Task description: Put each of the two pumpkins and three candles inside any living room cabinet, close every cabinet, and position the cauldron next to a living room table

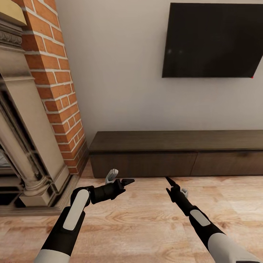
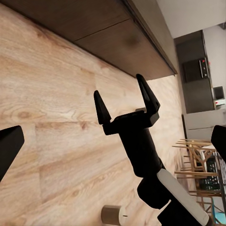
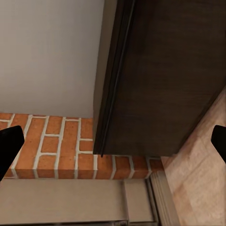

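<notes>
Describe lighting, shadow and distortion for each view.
Head view: flat, even light, faint sheen on the television, verticals splay toward the edges. Left wrist view: the cabinet runs steeply slanted and darkens underneath. Right wrist view: the cabinet end is dim; the brick surround is soft.

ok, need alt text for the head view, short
Both robot arms reach forward over a wood floor toward a long, low dark-brown cabinet with its drawer fronts closed, the left gripper and right gripper both empty. A black wall-mounted TV hangs above the cabinet, and a brick fireplace stands at left.
</notes>
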